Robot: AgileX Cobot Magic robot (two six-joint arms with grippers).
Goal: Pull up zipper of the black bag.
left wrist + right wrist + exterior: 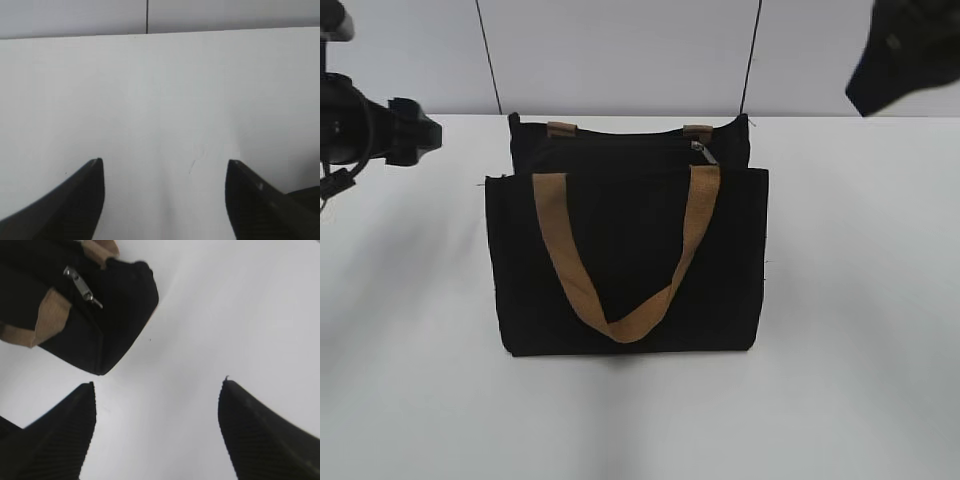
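Observation:
The black bag (625, 265) stands upright in the middle of the white table, with a tan handle (620, 270) hanging down its front. The zipper (620, 147) runs along its top edge, and its silvery pull tab (701, 150) sits near the right end. In the right wrist view the bag's corner (110, 325) and the pull tab (82, 288) show at upper left. My right gripper (157, 387) is open and empty, above the table to the right of the bag. My left gripper (164, 165) is open and empty over bare table; a corner of the bag shows at the lower right of its view.
The white table (860, 350) ends at a pale back wall with two dark vertical seams (488, 55). The left arm's body (380, 130) hangs at the left edge and the right arm's body (905, 55) at the upper right.

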